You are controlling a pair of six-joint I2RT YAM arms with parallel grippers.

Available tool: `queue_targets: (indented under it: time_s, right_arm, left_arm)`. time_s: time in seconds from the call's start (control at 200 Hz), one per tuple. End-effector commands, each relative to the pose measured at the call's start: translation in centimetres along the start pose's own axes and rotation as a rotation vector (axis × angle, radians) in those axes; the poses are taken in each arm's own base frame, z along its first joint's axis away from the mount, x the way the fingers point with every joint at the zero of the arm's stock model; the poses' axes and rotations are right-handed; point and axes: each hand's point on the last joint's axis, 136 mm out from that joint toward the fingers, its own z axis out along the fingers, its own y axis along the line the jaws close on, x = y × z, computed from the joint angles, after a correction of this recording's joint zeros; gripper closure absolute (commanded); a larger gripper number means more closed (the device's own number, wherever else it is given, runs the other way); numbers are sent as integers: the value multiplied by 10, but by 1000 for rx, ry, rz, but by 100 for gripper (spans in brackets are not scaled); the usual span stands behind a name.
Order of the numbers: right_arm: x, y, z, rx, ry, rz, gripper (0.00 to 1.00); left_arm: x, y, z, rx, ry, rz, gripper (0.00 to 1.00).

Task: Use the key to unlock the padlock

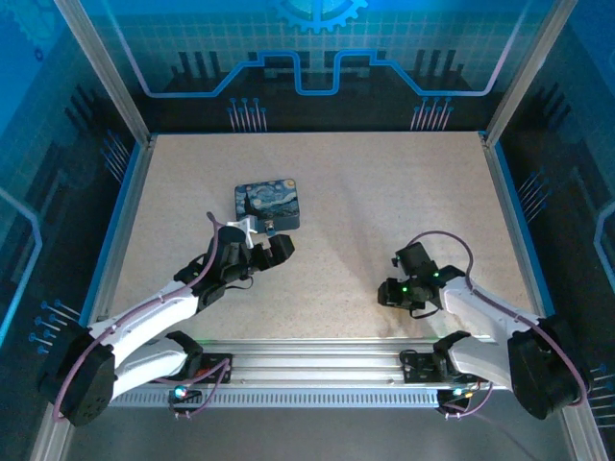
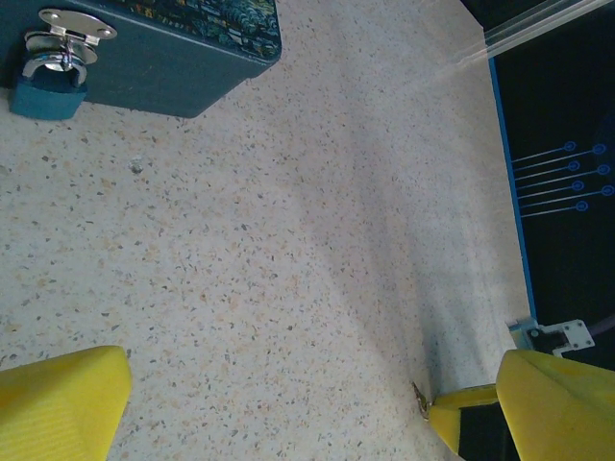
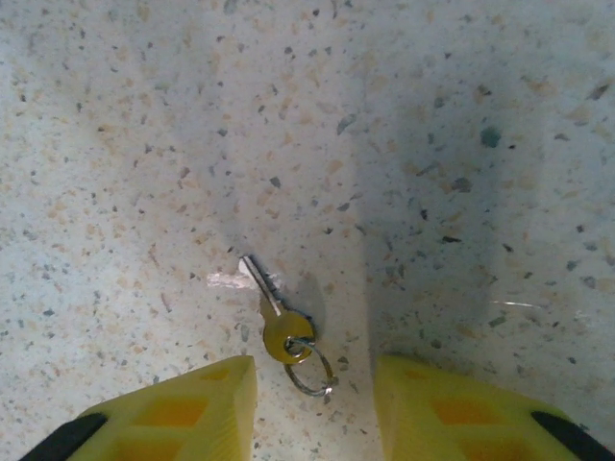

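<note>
The padlock [image 2: 48, 82] hangs from the hasp of the swirly-painted tin [image 2: 183, 67], whose lid is cut off at the frame edge. The left hand [image 2: 288, 408] gapes wide. The key [image 3: 274, 317] lies untouched on the counter [image 3: 144, 144], between the half-parted fingers of the right hand [image 3: 312, 413].

The counter [image 1: 384, 211] is a pale beige board speckled with dark and tan flecks, edged in blue on both sides and closed by metal rails [image 1: 317, 370] along the near edge. A rectangular blue tin [image 1: 267, 204] with a swirly night-sky picture on its lid lies flat on it, left of centre. A small blue padlock [image 2: 48, 82] hangs from the silver hasp [image 2: 75, 23] on the tin's side, and its body seems to rest on the counter. Well apart, on the right half, the key [image 3: 279, 322] lies flat, a thin ring [image 3: 309, 370] through its brass-coloured head. A faint whitish mark, perhaps a scuff, sits at the blade tip.
</note>
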Motion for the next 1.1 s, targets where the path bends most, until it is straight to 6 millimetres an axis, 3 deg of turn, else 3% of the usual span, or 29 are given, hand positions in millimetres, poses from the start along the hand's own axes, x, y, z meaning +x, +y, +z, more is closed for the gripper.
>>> queue_targets:
  time_s: [0.0, 0.535, 1.096]
  right_arm:
    - [-2, 5, 2, 1, 2, -7, 64]
    - [-4, 19, 7, 4, 19, -41, 76]
    - [-7, 21, 0, 41, 2, -56, 73]
  left_arm:
    - [-8, -11, 0, 22, -29, 1, 1]
    - [-7, -7, 0, 8, -27, 4, 1]
    - [-4, -3, 1, 0, -23, 3, 1]
